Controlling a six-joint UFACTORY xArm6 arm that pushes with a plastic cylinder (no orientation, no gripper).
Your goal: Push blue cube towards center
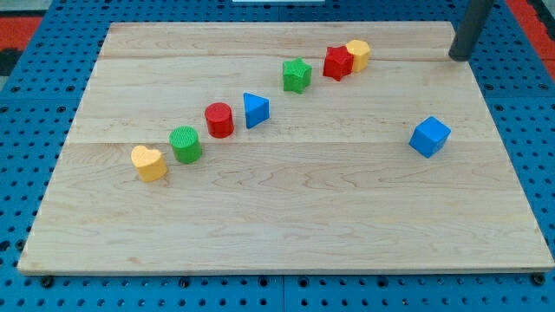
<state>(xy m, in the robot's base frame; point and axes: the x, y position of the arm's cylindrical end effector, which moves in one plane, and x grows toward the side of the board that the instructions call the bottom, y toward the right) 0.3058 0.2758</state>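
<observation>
The blue cube [429, 136] sits on the wooden board [286, 217] at the view's right, a little above mid-height. My rod comes down from the view's top right; my tip [458, 57] rests on the board near its top right corner, above and slightly right of the blue cube, well apart from it.
A diagonal row of blocks runs from lower left to upper right: yellow heart [149, 162], green cylinder [185, 144], red cylinder [219, 120], blue triangle [255, 110], green star [297, 75], red block [337, 62], yellow block [357, 54]. Blue pegboard [26, 130] surrounds the board.
</observation>
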